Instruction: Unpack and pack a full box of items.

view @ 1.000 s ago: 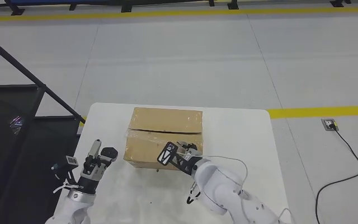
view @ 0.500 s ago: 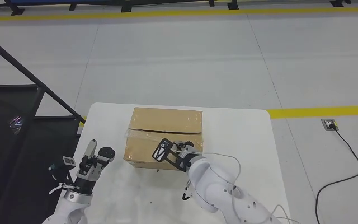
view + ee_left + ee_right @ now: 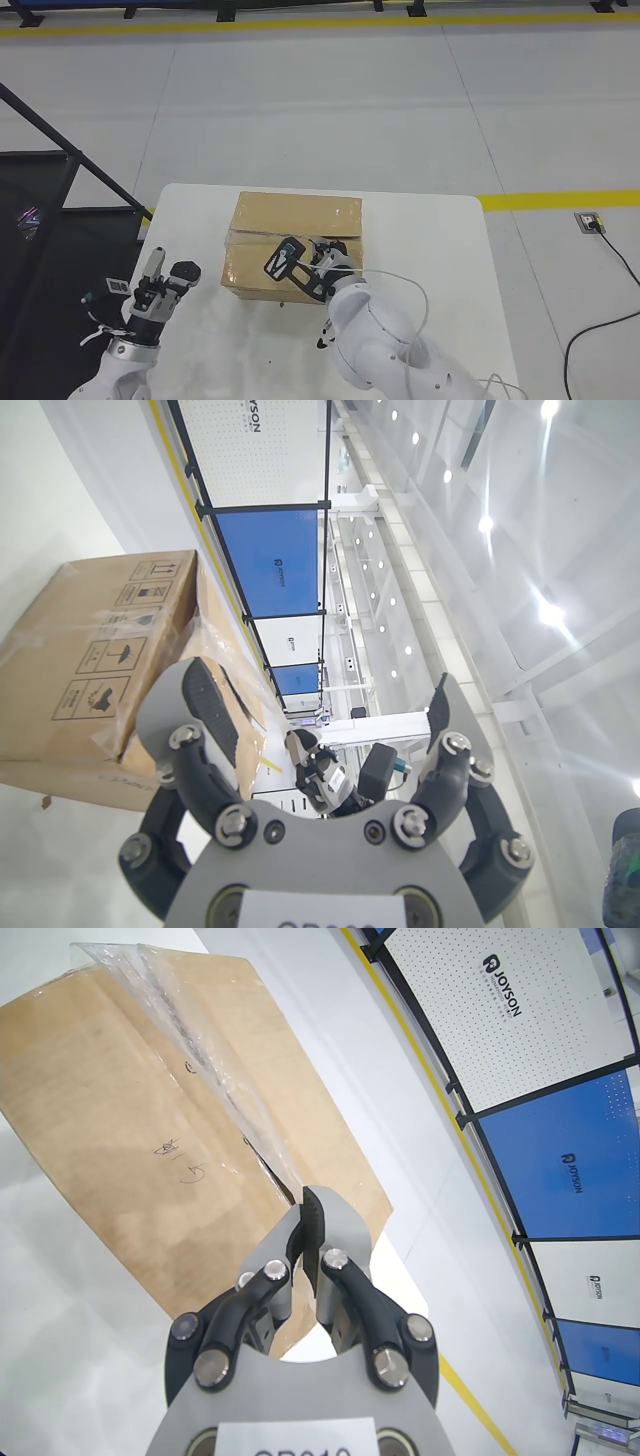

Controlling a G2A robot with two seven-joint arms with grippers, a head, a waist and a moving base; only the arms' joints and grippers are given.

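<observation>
**Tape lifted, flaps not yet opened**

The right gripper (image 3: 309,1210) has its ribbed black pads (image 3: 317,1218) pressed together on the end of a strip of clear tape (image 3: 210,1058), with no gap showing between them. From that pinch the tape stretches taut above the centre seam toward the opposite edge of the cardboard box (image 3: 100,1103). Whether its far end is stuck down I cannot tell. The film is glossy and crinkled, with a dusty adhesive track along its middle.

The left gripper (image 3: 320,695) holds nothing. Its fingers are spread wide, and it sits off the box's left side, apart from it.

The box is matte brown board with sharp corners, pen scribbles on the top and printed handling symbols on one side. It stands in the middle of the smooth white table (image 3: 430,235). Loose wrinkled film also clings along one upper edge.

As a judgement, the job is at its very start — only the seal is coming off. The two top flaps lie flat, with a thin dark slit at the seam near the pinch. The contents are hidden, so opening, emptying and refilling all appear to remain.
</observation>
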